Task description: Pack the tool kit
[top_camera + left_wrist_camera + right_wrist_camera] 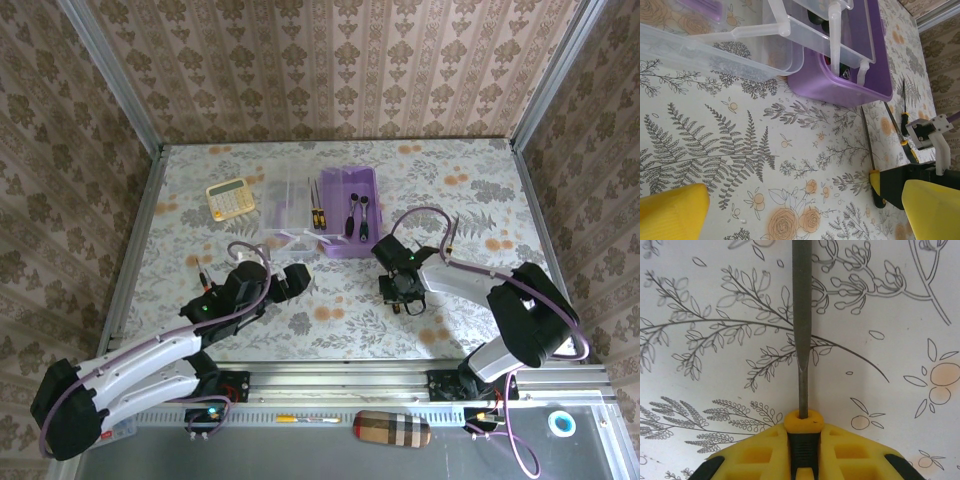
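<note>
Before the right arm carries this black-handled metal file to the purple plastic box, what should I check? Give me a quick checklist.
1. Right gripper jaws shut on the black-handled metal file: ok.
2. File straight and centred between the jaws: ok.
3. Translucent purple plastic box open: ok.
4. Left gripper open, apart from box and file: ok.
5. File lifted off the flowered table: cannot tell.

— What surrounds the table?
— Walls [340,60] on three sides, papered in beige-brown damask. Silver metal posts [110,75] rise at the far corners.
— And the tabletop [450,190]?
— It wears a pale cloth printed with grey ferns and orange roses. A metal rail [340,378] runs along its near edge, with a dark grey ledge [280,455] beyond. The light is soft and even.
</note>
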`<move>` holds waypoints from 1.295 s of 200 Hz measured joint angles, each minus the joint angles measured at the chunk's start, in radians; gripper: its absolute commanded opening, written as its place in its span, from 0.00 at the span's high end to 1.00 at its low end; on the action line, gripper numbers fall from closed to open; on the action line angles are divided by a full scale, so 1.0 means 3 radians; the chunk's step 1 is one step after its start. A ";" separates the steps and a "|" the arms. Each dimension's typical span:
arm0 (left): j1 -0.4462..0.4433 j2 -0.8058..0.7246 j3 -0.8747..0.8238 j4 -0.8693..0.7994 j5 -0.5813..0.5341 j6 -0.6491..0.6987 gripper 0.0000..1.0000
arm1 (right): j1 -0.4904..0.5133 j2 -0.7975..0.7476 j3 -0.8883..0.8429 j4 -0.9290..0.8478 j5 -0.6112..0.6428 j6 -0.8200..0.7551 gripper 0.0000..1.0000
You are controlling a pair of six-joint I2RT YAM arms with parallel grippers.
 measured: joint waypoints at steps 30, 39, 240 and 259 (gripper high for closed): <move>0.0000 -0.0033 0.0000 -0.0018 -0.0003 -0.0001 0.00 | 0.0000 -0.0153 -0.0025 0.0036 0.0013 0.0003 0.82; 0.0000 -0.0050 0.0000 -0.0043 -0.0003 -0.0001 0.00 | 0.0000 -0.0206 -0.0027 0.0034 0.0025 0.0003 0.82; 0.0118 -0.0988 -0.0004 -0.1043 -0.0645 -0.0192 0.00 | -0.0046 -0.0764 0.0437 -0.0292 0.0223 -0.0042 0.83; 0.0183 -0.1204 -0.0028 -0.1223 -0.0740 -0.0229 0.00 | -0.0046 -0.0657 0.0669 -0.0277 0.0203 -0.0053 0.83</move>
